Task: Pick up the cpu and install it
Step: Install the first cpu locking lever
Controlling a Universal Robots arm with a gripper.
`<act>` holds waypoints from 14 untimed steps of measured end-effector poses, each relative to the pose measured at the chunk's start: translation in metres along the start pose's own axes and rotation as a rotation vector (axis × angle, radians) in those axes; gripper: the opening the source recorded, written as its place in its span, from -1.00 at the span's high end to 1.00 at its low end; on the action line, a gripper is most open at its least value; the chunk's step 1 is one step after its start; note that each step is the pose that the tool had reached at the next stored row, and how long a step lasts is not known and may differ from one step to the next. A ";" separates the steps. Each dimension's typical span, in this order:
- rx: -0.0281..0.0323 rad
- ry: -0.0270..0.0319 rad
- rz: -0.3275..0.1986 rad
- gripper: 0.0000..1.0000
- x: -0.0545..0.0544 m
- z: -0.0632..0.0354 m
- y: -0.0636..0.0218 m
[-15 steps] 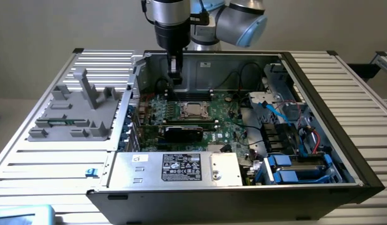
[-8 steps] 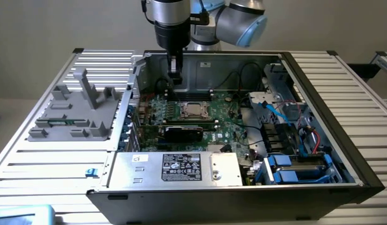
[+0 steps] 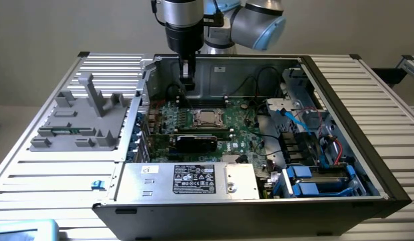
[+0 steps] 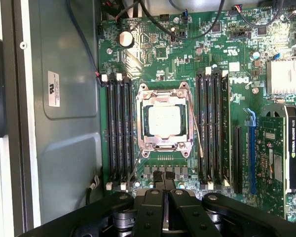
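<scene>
Gripper [image 4: 165,196], closed, hangs above cpu [image 4: 165,121] on Dell motherboard [image 4: 187,55].

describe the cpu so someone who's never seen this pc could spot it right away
In the open computer case, find the green motherboard and its two banks of black memory slots. Between them sits a metal-framed socket; the cpu is the flat square in its middle, its smooth silver-grey top standing out from the dark slots.

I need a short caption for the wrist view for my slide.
The cpu lies in its socket, with the shut gripper above the motherboard.
</scene>
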State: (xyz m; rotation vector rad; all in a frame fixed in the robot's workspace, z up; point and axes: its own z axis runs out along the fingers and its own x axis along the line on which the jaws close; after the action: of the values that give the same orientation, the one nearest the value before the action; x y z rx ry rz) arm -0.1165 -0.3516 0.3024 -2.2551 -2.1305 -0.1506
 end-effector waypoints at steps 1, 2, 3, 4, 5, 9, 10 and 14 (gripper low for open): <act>0.0000 0.0000 0.000 0.79 0.000 0.0000 0.0000; -0.0006 -0.0003 0.006 0.79 0.000 0.0000 0.0000; -0.0018 -0.0004 0.019 0.79 0.000 0.0001 0.0000; -0.0033 -0.0010 0.035 0.79 0.000 0.0001 0.0000; -0.0050 -0.0017 0.052 0.79 0.000 0.0001 0.0000; -0.0116 -0.0046 0.121 0.79 0.000 0.0002 0.0000; -0.0132 -0.0053 0.139 0.79 0.000 0.0003 0.0000; -0.0201 -0.0083 0.211 0.79 0.000 0.0006 0.0000</act>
State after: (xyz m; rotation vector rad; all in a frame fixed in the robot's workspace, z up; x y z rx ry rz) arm -0.1165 -0.3516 0.3018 -2.4760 -1.8857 -0.1566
